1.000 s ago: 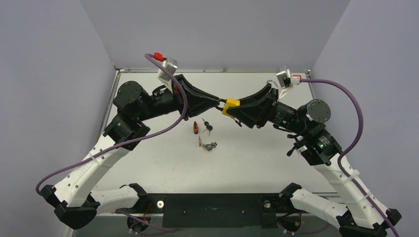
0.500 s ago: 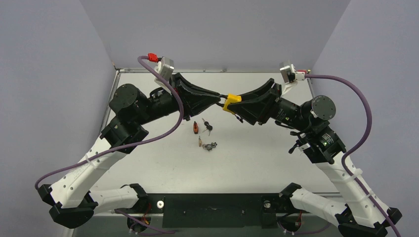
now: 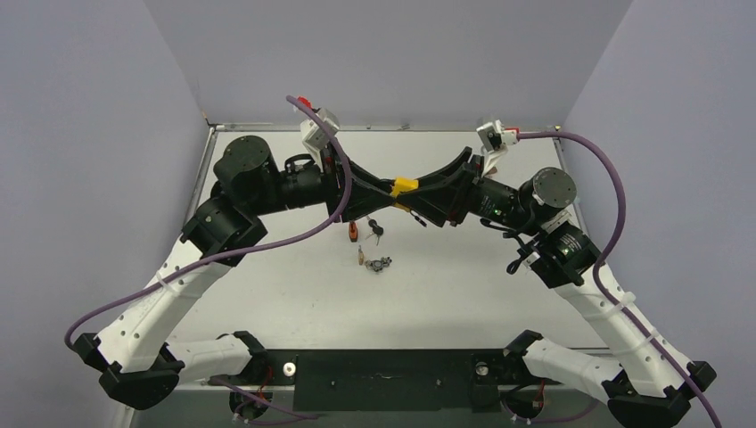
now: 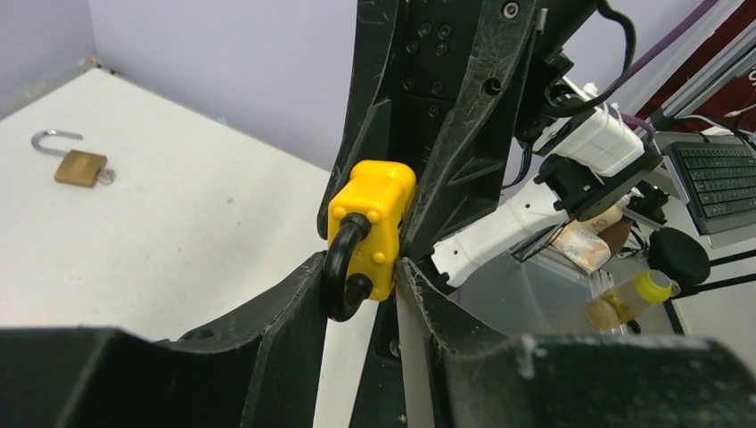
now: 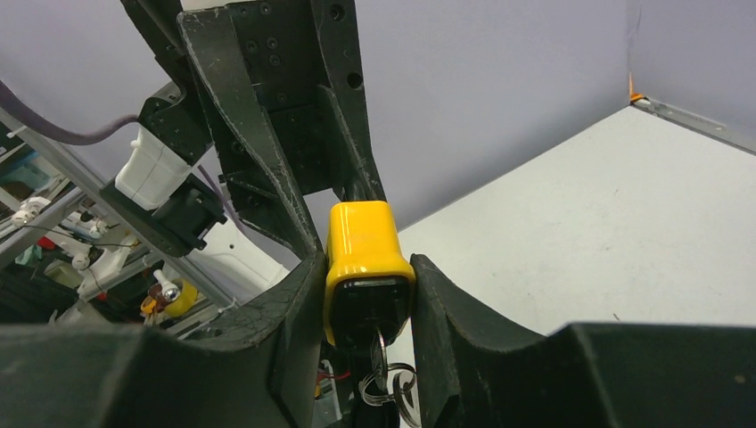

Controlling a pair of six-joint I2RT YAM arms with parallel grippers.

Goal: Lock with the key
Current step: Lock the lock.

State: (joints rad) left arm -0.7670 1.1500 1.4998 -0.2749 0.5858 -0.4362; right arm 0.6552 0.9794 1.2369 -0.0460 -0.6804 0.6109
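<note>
Yellow plastic-cased padlock (image 5: 361, 245) aloft over white table (image 3: 294, 303) centre, body clamped in right gripper (image 5: 367, 290). Silver key (image 5: 378, 349) hangs in its keyhole. Left gripper (image 4: 359, 283) straddles black shackle (image 4: 336, 272), jaws parted; grip cannot be told. Risk: turning key twists lock loose in smooth jaws.

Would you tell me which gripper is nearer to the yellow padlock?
Right: the right gripper is clamped on the padlock, gripping its body. The left gripper straddles its shackle end, and whether it touches is unclear.
</note>
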